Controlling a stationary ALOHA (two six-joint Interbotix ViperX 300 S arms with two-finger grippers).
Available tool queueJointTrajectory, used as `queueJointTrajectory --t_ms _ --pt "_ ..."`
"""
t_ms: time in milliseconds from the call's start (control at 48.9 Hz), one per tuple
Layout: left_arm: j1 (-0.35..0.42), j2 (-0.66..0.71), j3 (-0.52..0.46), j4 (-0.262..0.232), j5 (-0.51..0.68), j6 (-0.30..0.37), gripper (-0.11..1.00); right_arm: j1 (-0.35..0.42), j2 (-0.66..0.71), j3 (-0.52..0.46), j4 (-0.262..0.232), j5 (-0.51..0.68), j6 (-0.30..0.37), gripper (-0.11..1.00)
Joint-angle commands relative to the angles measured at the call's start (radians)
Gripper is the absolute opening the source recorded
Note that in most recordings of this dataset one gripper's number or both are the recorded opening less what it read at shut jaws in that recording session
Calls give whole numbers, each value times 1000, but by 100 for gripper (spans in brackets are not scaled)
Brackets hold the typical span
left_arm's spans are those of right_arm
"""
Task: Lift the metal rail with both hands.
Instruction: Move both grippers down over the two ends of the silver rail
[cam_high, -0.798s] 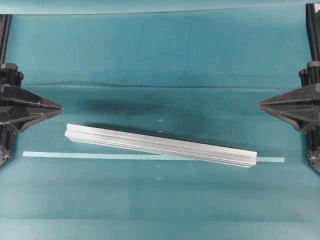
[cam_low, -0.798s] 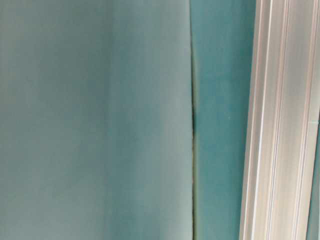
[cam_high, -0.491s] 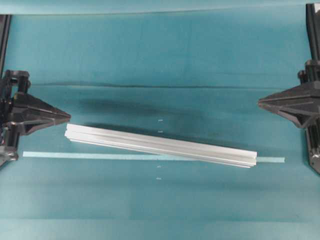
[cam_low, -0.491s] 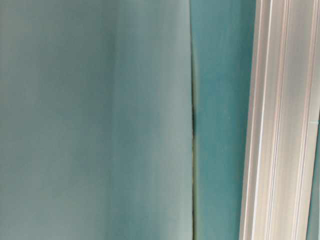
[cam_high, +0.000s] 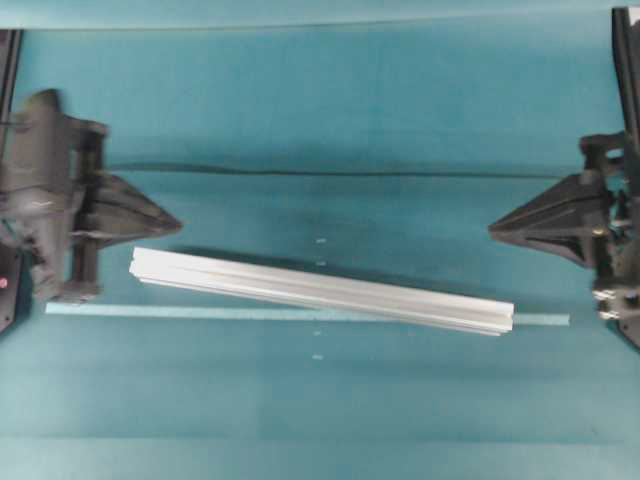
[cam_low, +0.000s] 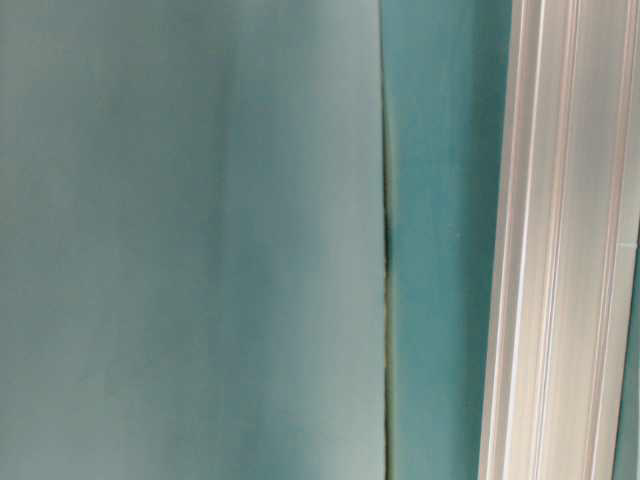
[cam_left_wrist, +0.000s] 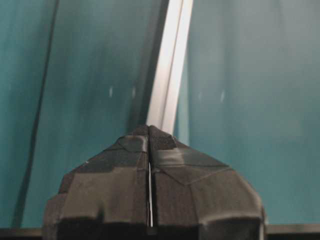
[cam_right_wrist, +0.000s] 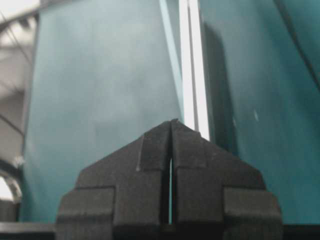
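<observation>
Lying slantwise across the middle of the teal tabletop (cam_high: 320, 120), the metal rail (cam_high: 320, 291) rests flat in the overhead view, its left end nearer the far edge and its right end crossing a thin pale tape strip (cam_high: 90, 309). The left claw (cam_high: 172, 226) points inward just beyond the rail's left end, and the right claw (cam_high: 495, 229) sits near the right edge, well apart from the bar; neither touches it.

From table level, only the grooved side of the rail (cam_low: 565, 240) shows, down on the cloth.

The left wrist view has the left claw (cam_left_wrist: 149, 131) pressed together and empty, with the rail (cam_left_wrist: 170, 65) running away ahead of it.

The right wrist view shows the right claw (cam_right_wrist: 171, 125) likewise together and holding nothing, the rail (cam_right_wrist: 192, 65) stretching ahead beside the tape strip (cam_right_wrist: 170, 55).

By these pictures the lift has not begun: both claws would have to spread, reach the ends, clamp and raise together.
</observation>
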Motion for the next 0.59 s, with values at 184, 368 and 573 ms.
queueJointTrajectory --t_ms 184,368,573 --pt "9 170 -161 3 225 38 -6 -2 176 -78 3 150 3 -3" --pt "20 227 -181 3 285 74 -6 2 319 -153 12 250 6 -3" --pt "18 252 -181 5 290 100 -5 -6 463 -233 9 382 3 -3"
